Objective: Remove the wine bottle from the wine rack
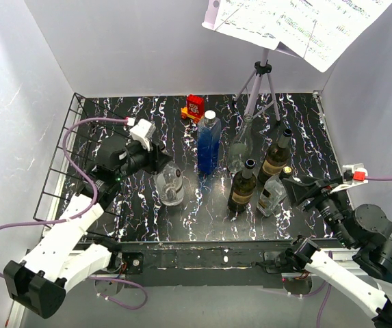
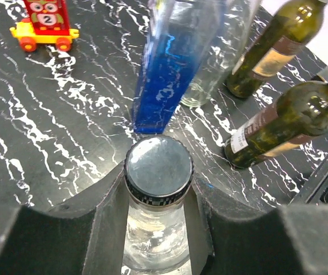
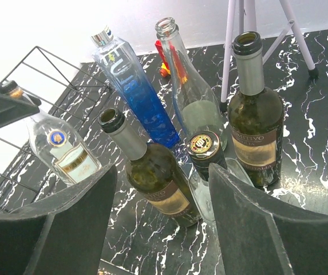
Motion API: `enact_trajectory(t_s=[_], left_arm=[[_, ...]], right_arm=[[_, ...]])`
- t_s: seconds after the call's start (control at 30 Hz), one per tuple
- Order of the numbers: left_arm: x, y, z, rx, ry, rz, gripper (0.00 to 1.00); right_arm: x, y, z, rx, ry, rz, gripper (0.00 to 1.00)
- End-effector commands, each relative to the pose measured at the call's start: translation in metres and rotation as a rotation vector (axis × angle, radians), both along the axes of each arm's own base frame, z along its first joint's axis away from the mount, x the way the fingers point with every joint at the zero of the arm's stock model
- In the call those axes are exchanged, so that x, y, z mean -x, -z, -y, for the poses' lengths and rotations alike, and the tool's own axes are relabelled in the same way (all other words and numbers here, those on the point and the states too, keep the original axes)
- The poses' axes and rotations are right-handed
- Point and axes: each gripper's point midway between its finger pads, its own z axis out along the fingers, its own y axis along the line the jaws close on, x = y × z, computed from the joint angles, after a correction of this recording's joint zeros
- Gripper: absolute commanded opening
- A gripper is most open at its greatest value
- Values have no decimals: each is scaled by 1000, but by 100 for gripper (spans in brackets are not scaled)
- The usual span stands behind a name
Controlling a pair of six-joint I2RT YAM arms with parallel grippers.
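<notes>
**Bottle out of the rack, set-down left to do**

Wine rack (image 1: 60, 167) is your reference. None of its wire cells holds the bottle now, so I judge the lift-out done and the placing still ahead.

Your left gripper (image 1: 164, 164), just right of the rack, is clamped on a bottle neck. Your right gripper (image 1: 304, 190), far across from the rack, has its fingers spread and holds nothing.

The tall blue bottle (image 1: 208, 142) is the next thing out from the rack, so don't swing that way.

The clear glass bottle (image 1: 171, 186) sits close beside the rack. I cannot tell whether its base touches the table. Lower it upright and release only once it seats flat.

The black screw cap (image 2: 158, 167) sits just above the fingers. Its rim should stop any slip on the smooth glass.
</notes>
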Motion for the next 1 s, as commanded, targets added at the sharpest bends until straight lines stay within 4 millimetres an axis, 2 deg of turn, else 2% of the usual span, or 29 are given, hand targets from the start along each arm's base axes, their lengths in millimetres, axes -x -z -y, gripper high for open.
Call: enact_trajectory(t_s=[0.0, 0.2, 0.47, 0.57, 0.6, 0.63, 0.67, 0.77, 0.97], left_arm=[[6, -85, 27, 92, 104, 314, 0], [9, -85, 66, 96, 204, 344, 0], [15, -65, 111, 118, 309, 325, 0], [19, -58, 121, 113, 330, 314, 1], [19, -56, 121, 110, 329, 310, 13], [19, -55, 121, 109, 327, 307, 31], [20, -55, 122, 108, 332, 306, 37], [22, -56, 121, 110, 336, 304, 43], [27, -58, 120, 116, 349, 299, 48]], right_arm=[[4, -20, 3, -48, -5, 28, 73], [5, -23, 4, -33, -5, 15, 73], [5, -26, 4, -33, -5, 16, 73], [5, -24, 3, -36, -10, 12, 73], [5, -23, 3, -33, -8, 7, 73], [6, -22, 3, -34, -10, 7, 73], [6, -22, 3, -33, -10, 6, 74], [7, -23, 5, -38, -6, 10, 74], [8, -24, 4, -47, -14, 10, 73]])
